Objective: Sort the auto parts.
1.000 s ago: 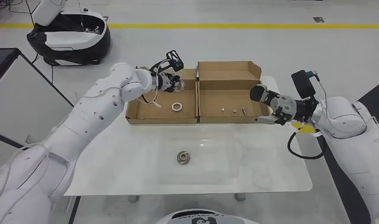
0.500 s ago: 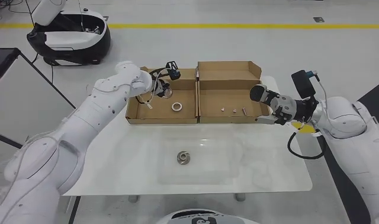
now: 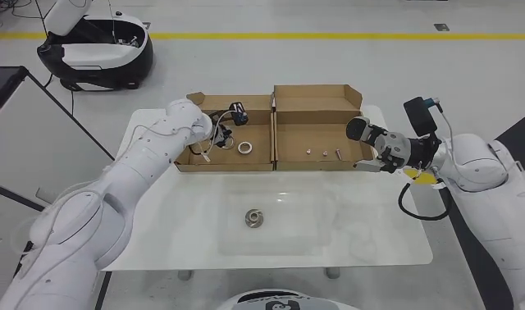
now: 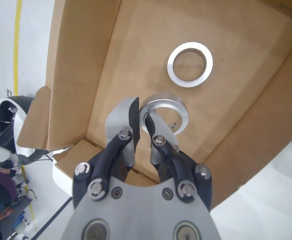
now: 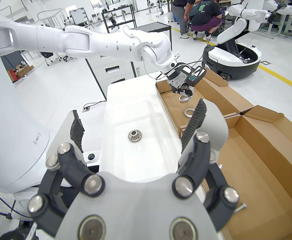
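**gearhead_77:** Seeing the left gripper [image 4: 142, 116] pinched narrow on a metal ring [image 4: 179, 108], one finger inside the bore and the other outside on the wall. Hanging low inside the left box [image 4: 73, 51], just beside a second ring [image 4: 189, 82] lying flat on the cardboard. Any guess on handling?

**benchbot:** Looks like solid machined metal, so stiff, probably hefty for its size, and slick. Hardly fragile, but likely to swivel or slide out of a one-wall pinch. Best gripped across the wall just like that, deep on the pads. Worth setting down low instead of dropping onto the other ring.

**gearhead_77:** And around it?

**benchbot:** Watch the box walls, close on both sides, so not much room to swing. Got the right gripper [image 5: 137, 111] spread wide, holding nothing, parked by the outer end of the right box [image 3: 316, 164], with small bolts [image 3: 324, 152] inside. Also a flanged hub [image 3: 253, 219] alone on the table [image 3: 369, 220], well apart from both boxes, nothing blocking it.
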